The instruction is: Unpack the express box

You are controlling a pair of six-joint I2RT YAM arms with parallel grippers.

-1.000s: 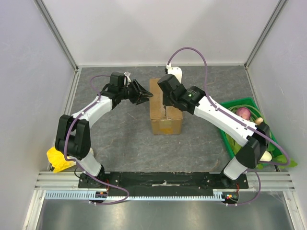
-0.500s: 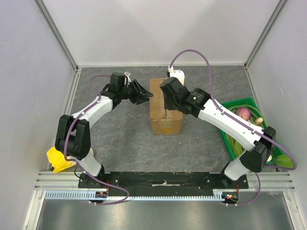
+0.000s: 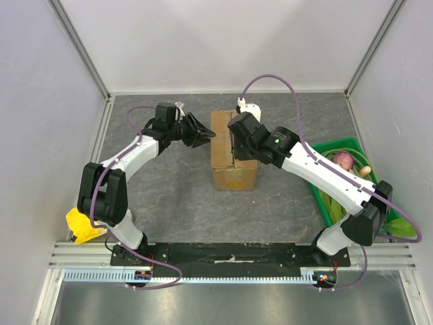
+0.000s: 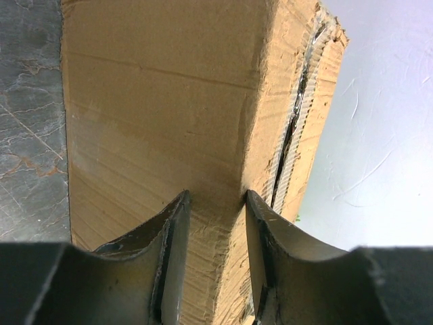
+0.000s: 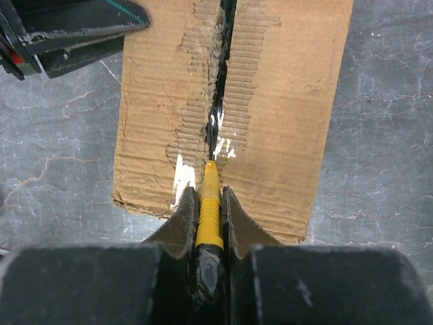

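The express box (image 3: 233,169) is a brown cardboard carton in the middle of the table, its top flaps meeting at a torn centre seam (image 5: 218,101). My right gripper (image 3: 235,144) hovers over the box top, shut on a yellow ribbed cutter (image 5: 209,210) whose tip sits at the seam. My left gripper (image 3: 205,134) is at the box's left side. In the left wrist view its jaws (image 4: 216,200) straddle and pinch the crumpled upper edge of the box (image 4: 169,101). The left gripper (image 5: 67,30) also shows at the top left of the right wrist view.
A green crate (image 3: 329,145) with vegetables, including a purple onion (image 3: 344,160), stands at the right under my right arm. A yellow object (image 3: 82,225) lies by the left arm's base. A white fitting (image 3: 249,107) is part of my right wrist. Walls close in the table.
My right wrist has crept a little along the box top with the cutter and its elbow has swung out to the right. The left arm has stayed put on the box edge.
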